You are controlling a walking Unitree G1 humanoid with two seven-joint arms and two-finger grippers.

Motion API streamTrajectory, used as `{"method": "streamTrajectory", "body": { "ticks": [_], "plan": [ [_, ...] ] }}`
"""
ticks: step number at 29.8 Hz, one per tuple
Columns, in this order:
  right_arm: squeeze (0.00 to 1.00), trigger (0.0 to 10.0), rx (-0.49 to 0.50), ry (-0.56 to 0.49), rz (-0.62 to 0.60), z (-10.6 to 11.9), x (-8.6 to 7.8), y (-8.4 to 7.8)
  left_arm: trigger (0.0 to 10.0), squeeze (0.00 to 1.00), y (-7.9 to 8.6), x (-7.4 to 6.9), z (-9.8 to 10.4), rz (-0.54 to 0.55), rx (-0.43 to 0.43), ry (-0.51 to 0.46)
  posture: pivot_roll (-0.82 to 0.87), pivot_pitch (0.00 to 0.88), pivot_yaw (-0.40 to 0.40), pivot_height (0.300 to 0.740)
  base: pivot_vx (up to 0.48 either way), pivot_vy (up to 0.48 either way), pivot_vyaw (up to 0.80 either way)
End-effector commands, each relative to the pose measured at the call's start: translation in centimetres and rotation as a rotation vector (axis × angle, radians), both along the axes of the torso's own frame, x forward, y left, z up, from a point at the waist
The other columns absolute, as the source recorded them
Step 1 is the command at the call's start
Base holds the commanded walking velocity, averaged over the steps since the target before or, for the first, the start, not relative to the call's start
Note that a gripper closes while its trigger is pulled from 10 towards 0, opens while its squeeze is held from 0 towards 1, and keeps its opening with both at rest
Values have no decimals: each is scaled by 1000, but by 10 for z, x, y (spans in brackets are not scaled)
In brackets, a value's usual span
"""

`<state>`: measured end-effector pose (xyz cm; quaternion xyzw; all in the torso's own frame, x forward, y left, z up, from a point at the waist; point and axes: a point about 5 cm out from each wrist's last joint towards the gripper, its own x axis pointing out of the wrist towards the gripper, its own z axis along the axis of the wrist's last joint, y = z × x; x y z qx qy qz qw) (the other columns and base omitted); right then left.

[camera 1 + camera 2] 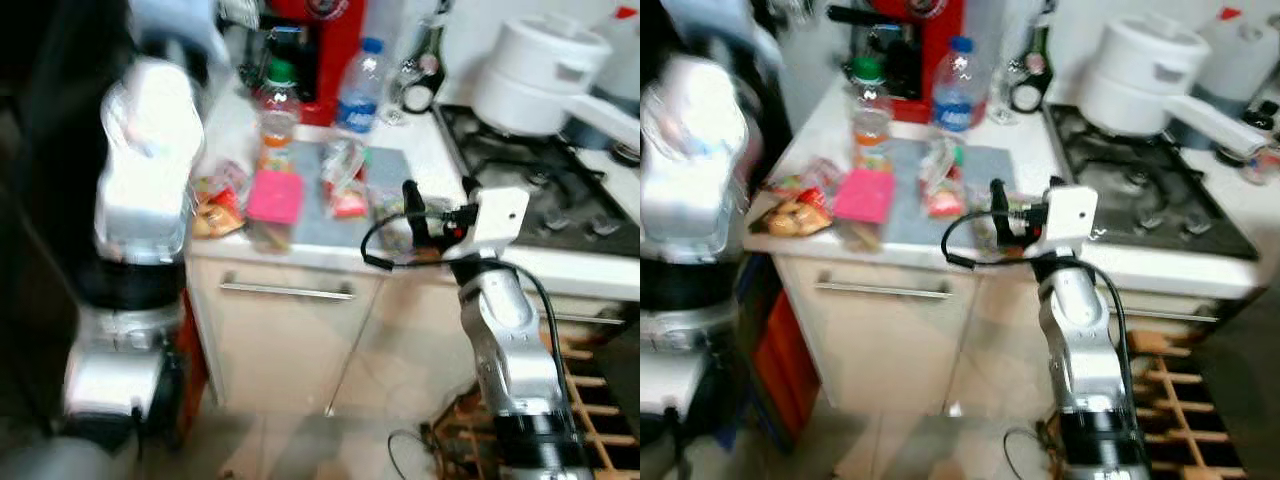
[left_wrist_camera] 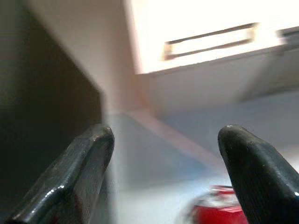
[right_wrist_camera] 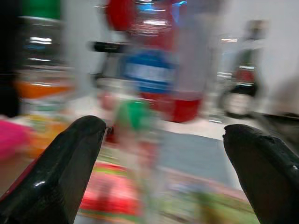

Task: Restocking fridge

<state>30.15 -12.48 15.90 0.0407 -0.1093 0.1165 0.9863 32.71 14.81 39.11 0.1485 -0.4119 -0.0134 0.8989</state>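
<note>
nothing looked stocked yet: the water bottle [image 1: 358, 84], juice bottle [image 1: 277, 110] and packets [image 1: 344, 180] sat on the counter [image 1: 300, 255], while the right gripper [image 1: 412, 205] hung spread and empty before them and the left gripper [image 2: 168, 172] gaped, raised and bare

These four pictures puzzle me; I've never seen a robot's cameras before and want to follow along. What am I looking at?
A humanoid robot faces a kitchen counter. The two wide pictures come from its head, looking down; the other two look along each gripper's black fingers.

The silver right arm reaches toward the white counter, its right gripper open and holding nothing. The left gripper is open too, with a cupboard handle beyond it.

On the counter: a clear blue-labelled water bottle, a green-capped bottle of orange drink, a pink-lidded tub and blurred food packets. A white pot sits on the black gas hob.
</note>
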Motion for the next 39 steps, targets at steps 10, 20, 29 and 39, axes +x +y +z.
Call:
{"method": "streamTrajectory", "body": {
  "ticks": [10, 20, 29, 39],
  "plan": [
    [0, 10000, -13, -21, -63, 5, -6, -17, 10000, 0, -20, 59, -30, -250, -18, 317, -83, 0, -50, 740, 0, 0, 0],
    [0, 10000, -27, -35, -55, 8, -8, -15, 10000, 0, -23, 76, -46, -255, -5, 395, -97, 0, -33, 740, 0, 0, -554],
    [0, 10000, -8, -33, -41, 10, -5, -12, 10000, 0, -22, 79, -49, -274, 6, 417, -86, 0, -46, 740, 0, 0, 0],
    [0, 10000, 6, -23, -29, 10, 0, -11, 10000, 0, -23, 83, -61, -296, 0, 480, -76, 0, -54, 740, 0, 0, 0]
  ]
}}
